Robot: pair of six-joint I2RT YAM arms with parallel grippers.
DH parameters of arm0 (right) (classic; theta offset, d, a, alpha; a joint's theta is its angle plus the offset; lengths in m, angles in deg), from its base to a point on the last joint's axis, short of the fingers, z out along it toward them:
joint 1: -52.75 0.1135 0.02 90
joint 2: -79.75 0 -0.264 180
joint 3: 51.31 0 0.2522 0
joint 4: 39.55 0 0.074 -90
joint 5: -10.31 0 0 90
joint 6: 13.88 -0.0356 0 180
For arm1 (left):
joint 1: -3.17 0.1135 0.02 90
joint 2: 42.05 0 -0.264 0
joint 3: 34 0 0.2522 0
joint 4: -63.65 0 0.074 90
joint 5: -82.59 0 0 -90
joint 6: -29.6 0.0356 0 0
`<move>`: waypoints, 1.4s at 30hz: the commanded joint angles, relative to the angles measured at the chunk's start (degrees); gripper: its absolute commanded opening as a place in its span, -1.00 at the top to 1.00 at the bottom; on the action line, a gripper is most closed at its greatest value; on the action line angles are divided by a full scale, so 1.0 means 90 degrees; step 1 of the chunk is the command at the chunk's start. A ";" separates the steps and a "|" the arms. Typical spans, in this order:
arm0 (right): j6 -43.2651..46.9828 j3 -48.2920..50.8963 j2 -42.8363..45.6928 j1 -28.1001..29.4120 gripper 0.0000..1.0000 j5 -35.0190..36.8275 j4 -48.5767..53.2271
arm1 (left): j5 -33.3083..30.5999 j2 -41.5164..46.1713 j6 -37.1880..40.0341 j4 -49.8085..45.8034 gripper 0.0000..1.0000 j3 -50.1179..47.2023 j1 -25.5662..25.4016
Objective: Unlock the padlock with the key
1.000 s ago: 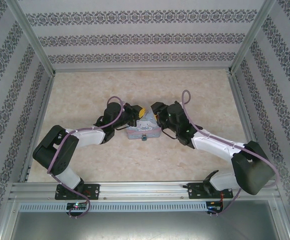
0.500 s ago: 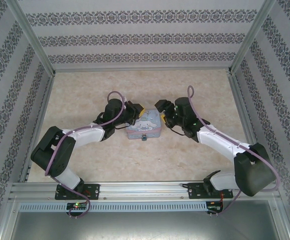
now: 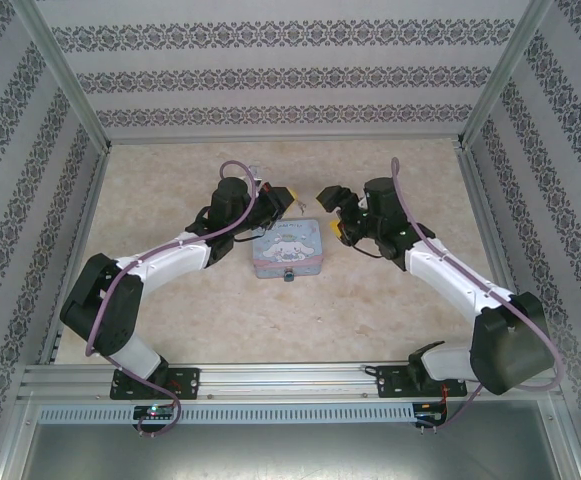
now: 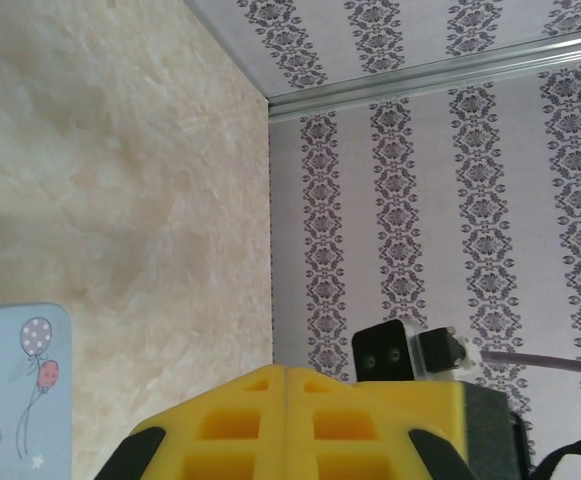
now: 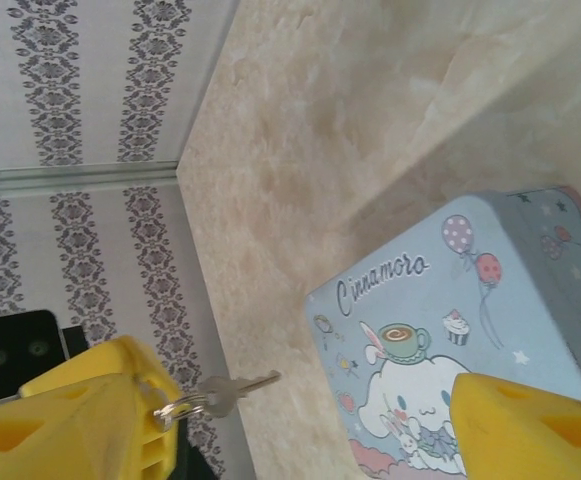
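Beige marbled tabletop (image 3: pixel 400 310), padlock (image 3: pixel 288 275) a teal speck on the near face of the cartoon tin (image 3: pixel 288 245) mid-table; key (image 5: pixel 232 388) dangles by its ring (image 5: pixel 175 408) off the left gripper, jaws pressed together, apparently pinching it; right gripper spread wide, empty. Step looks like key handling, lock untouched; next needs a firm pinch kept on the key, then lining it up with the padlock. Top view places the padlock; right wrist view adds the key.

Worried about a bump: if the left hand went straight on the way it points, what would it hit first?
Probably the right hand: from above, the left hand points at it across a gap beyond the tin's far edge. Heights are hard to judge, so it might slip past.
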 commanded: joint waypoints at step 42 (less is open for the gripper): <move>0.0378 -0.0377 -0.0246 0.0399 -0.52 -0.0160 -0.0689 | 0.0495 0.0763 0.1543 -0.0046 1.00 -0.0647 0.0556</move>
